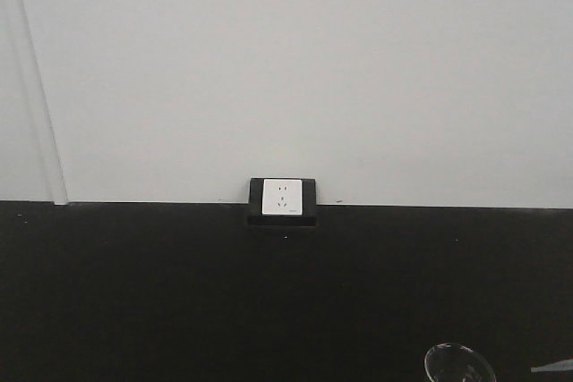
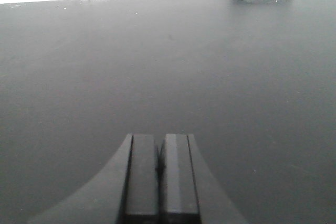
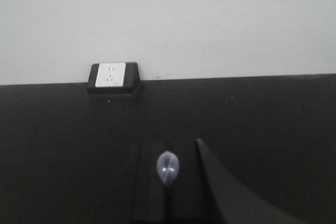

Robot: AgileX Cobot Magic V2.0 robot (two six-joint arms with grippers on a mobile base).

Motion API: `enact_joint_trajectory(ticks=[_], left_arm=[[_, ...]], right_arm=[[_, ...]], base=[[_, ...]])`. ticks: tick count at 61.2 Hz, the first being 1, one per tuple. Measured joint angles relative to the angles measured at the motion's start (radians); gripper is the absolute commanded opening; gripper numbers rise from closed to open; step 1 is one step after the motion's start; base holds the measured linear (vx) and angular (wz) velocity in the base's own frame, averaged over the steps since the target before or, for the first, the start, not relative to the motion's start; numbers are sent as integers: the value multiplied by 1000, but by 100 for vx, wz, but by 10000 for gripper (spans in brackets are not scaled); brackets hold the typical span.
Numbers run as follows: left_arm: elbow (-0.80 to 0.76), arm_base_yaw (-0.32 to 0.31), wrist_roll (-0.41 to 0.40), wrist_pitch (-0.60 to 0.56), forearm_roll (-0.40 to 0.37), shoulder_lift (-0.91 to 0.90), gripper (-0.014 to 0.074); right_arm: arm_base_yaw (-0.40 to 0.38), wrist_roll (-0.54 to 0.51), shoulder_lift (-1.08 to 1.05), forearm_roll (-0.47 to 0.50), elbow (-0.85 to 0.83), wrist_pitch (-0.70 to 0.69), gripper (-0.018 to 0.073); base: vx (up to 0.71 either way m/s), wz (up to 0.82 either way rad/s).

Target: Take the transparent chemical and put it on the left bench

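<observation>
In the right wrist view my right gripper [image 3: 168, 142] is shut on the transparent chemical [image 3: 168, 167]. Only the pipette's clear rounded bulb shows, seen end-on and pinched between the two dark fingers; its thin tip is hidden. The gripper hangs over the black bench [image 3: 262, 119]. My left gripper [image 2: 160, 136] is shut with nothing between its pads, low over the black bench top [image 2: 157, 66]. Neither gripper shows in the front view.
A white wall socket in a black housing [image 1: 283, 197] sits where the bench meets the white wall, also seen as the socket [image 3: 111, 76]. A clear glass beaker rim [image 1: 458, 362] shows at the bottom right, with a pale thin sliver [image 1: 553, 366] beside it.
</observation>
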Motion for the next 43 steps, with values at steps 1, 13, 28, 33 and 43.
enact_joint_trajectory(ticks=[1, 13, 28, 33, 43], left_arm=[[0, 0, 0, 0, 0, 0, -3], [0, 0, 0, 0, 0, 0, -3], [0, 0, 0, 0, 0, 0, -3], [0, 0, 0, 0, 0, 0, -3], [0, 0, 0, 0, 0, 0, -3]], right_arm=[[11, 0, -5, 2, 0, 14, -3], [90, 1, -19, -8, 0, 82, -3], [94, 1, -19, -14, 0, 93, -3], [94, 1, -19, -14, 0, 93, -3], [94, 2, -19, -14, 0, 93, -3]], base=[[0, 0], [0, 0], [0, 0], [0, 0], [0, 0]])
